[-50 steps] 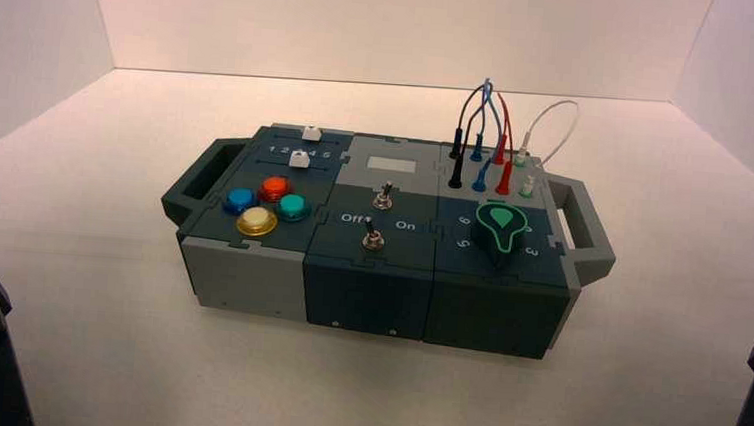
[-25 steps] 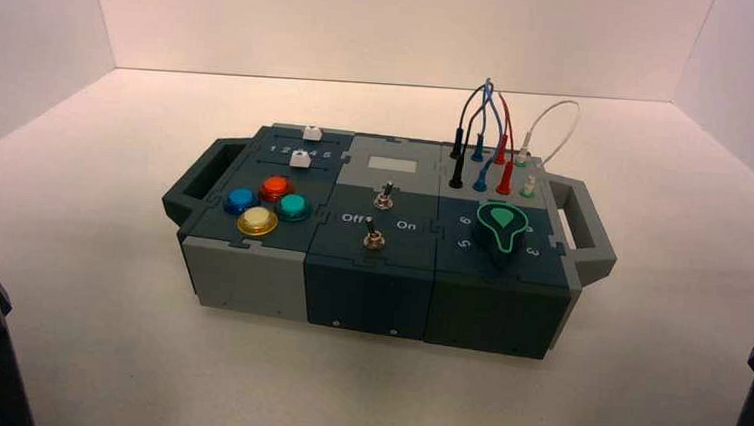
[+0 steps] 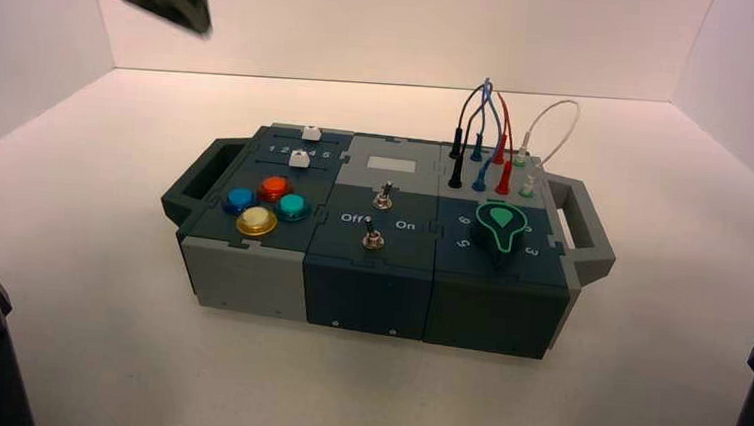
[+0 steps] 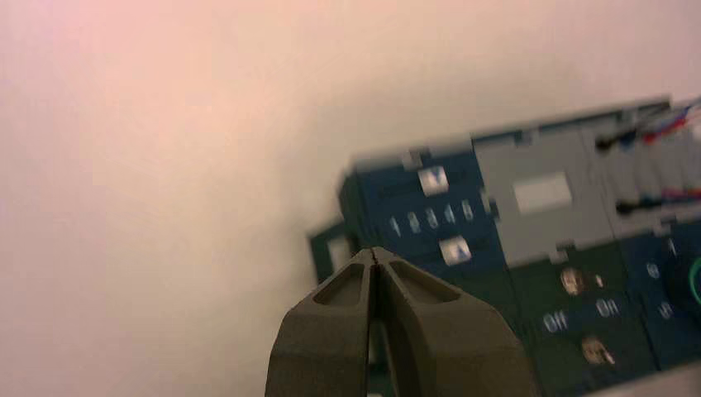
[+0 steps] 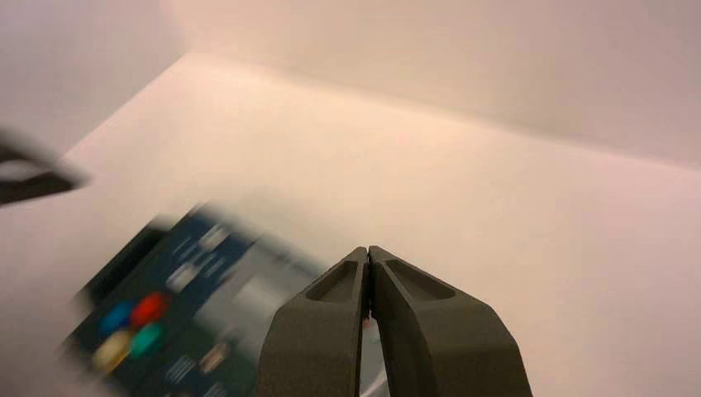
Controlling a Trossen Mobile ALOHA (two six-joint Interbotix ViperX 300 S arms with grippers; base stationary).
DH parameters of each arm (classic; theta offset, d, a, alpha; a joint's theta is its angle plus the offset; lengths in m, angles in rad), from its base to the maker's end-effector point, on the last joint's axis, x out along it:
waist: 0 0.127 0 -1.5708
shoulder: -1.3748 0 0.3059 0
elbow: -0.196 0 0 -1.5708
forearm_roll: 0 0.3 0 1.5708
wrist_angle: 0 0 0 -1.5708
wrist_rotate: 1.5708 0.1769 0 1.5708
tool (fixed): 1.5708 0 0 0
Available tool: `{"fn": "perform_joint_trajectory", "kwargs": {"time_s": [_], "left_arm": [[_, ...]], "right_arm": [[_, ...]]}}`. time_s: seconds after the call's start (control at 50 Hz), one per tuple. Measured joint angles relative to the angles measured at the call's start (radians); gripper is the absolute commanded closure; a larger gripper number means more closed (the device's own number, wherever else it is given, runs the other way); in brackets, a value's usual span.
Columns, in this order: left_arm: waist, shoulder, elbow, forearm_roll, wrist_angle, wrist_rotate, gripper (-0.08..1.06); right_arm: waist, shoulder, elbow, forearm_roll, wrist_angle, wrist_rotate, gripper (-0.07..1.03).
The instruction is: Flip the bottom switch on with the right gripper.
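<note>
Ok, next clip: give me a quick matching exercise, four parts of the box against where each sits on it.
Things:
1. yellow button
2. bottom switch
3. green knob
4. red plug

Places:
A. far right corner, among the wires
B. middle section, below the Off On lettering
C. left section, nearest button
D. right section, near half

Pairs: 1-C, 2-B, 3-D, 4-A

Right gripper [image 5: 369,252] fingers [image 5: 318,331] pressed together above the blurred box [image 5: 178,318]
</note>
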Motion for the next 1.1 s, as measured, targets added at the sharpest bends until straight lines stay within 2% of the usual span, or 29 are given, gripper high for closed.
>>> {"fn": "perform_joint_trajectory", "kwargs": {"time_s": [0.06,0.08,0.1,0.14,0.18,0.2,0.22,0.28,0.3,0.32,0.36,0.4,0.44,0.46,0.5,0.52,0.56,0.86,1.1], "left_arm": [[0.003,0.049,-0.02,-0.017,0.032,-0.002,1.01],[0.003,0.052,-0.02,-0.018,0.035,-0.002,1.01],[0.003,0.071,-0.028,-0.025,0.044,-0.002,1.01],[0.002,0.087,-0.035,-0.029,0.054,-0.002,1.01],[-0.003,0.146,-0.055,-0.043,0.084,-0.003,1.01],[-0.005,0.161,-0.058,-0.044,0.089,-0.005,1.01],[-0.006,0.175,-0.061,-0.048,0.092,-0.006,1.01],[-0.006,0.218,-0.069,-0.054,0.098,-0.012,1.01],[-0.006,0.222,-0.069,-0.054,0.098,-0.012,1.01],[-0.006,0.245,-0.071,-0.055,0.1,-0.015,1.01],[-0.006,0.258,-0.072,-0.057,0.101,-0.015,1.01],[-0.006,0.285,-0.072,-0.057,0.103,-0.017,1.01],[-0.008,0.302,-0.072,-0.058,0.106,-0.023,1.01],[-0.008,0.308,-0.072,-0.057,0.106,-0.026,1.01],[-0.008,0.324,-0.072,-0.057,0.107,-0.034,1.01],[-0.006,0.33,-0.072,-0.057,0.107,-0.037,1.01],[-0.006,0.339,-0.072,-0.057,0.106,-0.041,1.01],[-0.006,0.419,-0.075,-0.057,0.086,-0.044,1.01],[-0.006,0.449,-0.075,-0.051,0.069,-0.043,1.01]], "right_arm": [[0.04,0.026,-0.009,0.043,0.029,0.015,0.99],[0.04,0.026,-0.009,0.043,0.029,0.015,0.99],[0.052,0.04,-0.014,0.071,0.043,0.021,0.99],[0.06,0.051,-0.017,0.091,0.051,0.025,0.99],[0.072,0.083,-0.026,0.166,0.071,0.026,0.99],[0.072,0.086,-0.026,0.173,0.074,0.028,0.99],[0.072,0.1,-0.029,0.215,0.08,0.028,0.99],[0.077,0.127,-0.035,0.288,0.086,0.028,0.99],[0.077,0.127,-0.035,0.288,0.086,0.028,0.99],[0.08,0.152,-0.038,0.331,0.087,0.028,0.99],[0.081,0.167,-0.04,0.354,0.087,0.028,0.99],[0.083,0.198,-0.043,0.402,0.091,0.029,0.99],[0.083,0.207,-0.043,0.422,0.092,0.029,0.99],[0.083,0.225,-0.046,0.456,0.095,0.029,0.99],[0.087,0.244,-0.048,0.491,0.095,0.029,0.99],[0.087,0.244,-0.048,0.491,0.095,0.029,0.99],[0.098,0.278,-0.057,0.538,0.094,0.029,0.99],[0.212,0.462,-0.141,0.618,0.077,0.029,0.99],[0.258,0.572,-0.169,0.66,0.063,0.031,0.99]]}}
